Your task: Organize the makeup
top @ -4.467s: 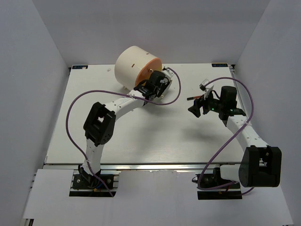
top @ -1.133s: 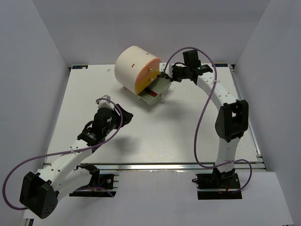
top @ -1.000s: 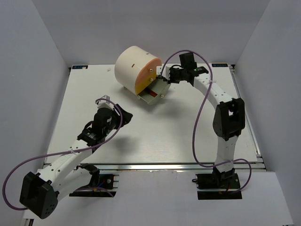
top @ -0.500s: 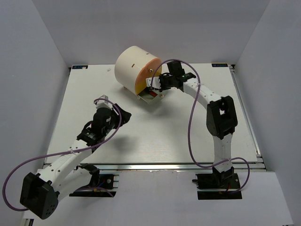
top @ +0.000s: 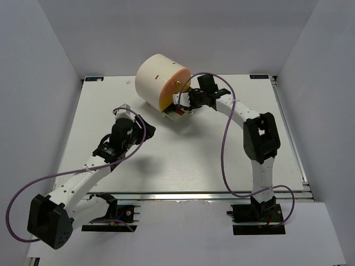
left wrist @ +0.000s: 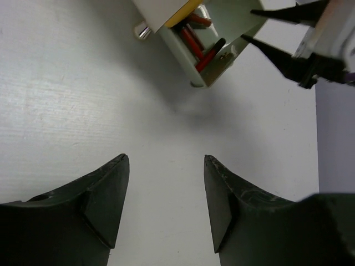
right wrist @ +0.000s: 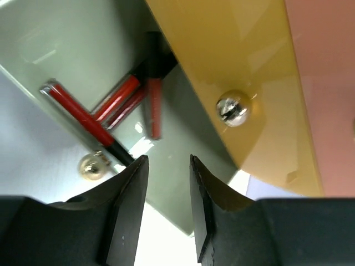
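Several dark-red-and-black sticks (right wrist: 119, 102) lie in the open drawer (right wrist: 183, 183) of the cream cylindrical box (top: 158, 75); they also show in the left wrist view (left wrist: 195, 43). My right gripper (right wrist: 166, 166) is open and empty, its fingers well above the drawer floor, close to the box's orange-yellow face (right wrist: 249, 66); in the top view the right gripper (top: 183, 102) sits at the drawer. My left gripper (left wrist: 165, 166) is open and empty over bare table, well short of the drawer (left wrist: 216, 52). No brushes or sponges are in view.
The box stands at the back middle of the white table (top: 183, 160). A silver knob (right wrist: 233, 108) sits on the box's face and a brass knob (right wrist: 91, 166) on the drawer front. Grey walls close in on both sides.
My right gripper has swung left from beside the drawer to over its inside, and the drawer is still open. My left arm pulled back from the box and has since edged slightly forward.
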Robot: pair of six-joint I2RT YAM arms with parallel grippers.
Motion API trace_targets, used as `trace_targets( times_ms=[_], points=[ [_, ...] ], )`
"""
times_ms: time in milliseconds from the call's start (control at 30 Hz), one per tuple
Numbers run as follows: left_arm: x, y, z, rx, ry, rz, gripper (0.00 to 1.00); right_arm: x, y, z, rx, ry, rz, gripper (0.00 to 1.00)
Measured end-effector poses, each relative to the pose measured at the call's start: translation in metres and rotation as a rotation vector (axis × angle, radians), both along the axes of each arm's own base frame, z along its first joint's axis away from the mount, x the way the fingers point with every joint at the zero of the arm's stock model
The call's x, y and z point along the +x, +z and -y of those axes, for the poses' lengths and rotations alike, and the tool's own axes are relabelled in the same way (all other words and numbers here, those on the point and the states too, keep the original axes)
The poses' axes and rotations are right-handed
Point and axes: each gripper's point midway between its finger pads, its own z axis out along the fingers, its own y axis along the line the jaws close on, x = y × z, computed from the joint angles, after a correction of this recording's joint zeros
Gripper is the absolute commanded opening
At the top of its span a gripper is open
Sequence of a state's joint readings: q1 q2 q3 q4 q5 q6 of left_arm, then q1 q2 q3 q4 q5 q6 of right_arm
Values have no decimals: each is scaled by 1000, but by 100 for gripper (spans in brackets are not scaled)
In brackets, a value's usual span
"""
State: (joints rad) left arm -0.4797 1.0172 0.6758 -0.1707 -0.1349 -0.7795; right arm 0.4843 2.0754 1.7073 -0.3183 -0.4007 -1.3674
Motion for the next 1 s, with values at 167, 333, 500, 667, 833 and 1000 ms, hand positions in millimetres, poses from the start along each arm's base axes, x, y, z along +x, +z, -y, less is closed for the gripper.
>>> trace_targets(
  times_ms=[167,333,500,667,833,1000],
  points=[
    [21,50,11,23,-47,107,21,-9,17,14,98,-122,-24,17],
    [43,103,18,61,-74,242,1,-7,74,53,372,-377,43,0],
    [73,131,27,125,-88,307,10,4,114,87,622,-590,-15,0],
    [120,148,25,168,-72,325,32,-2,96,108,749,-743,-214,6],
    [174,161,-28,126,28,325,46,-25,48,122,783,-883,-435,0],
    [219,153,-70,53,89,311,54,-45,13,125,820,-1034,-627,0]
  ],
)
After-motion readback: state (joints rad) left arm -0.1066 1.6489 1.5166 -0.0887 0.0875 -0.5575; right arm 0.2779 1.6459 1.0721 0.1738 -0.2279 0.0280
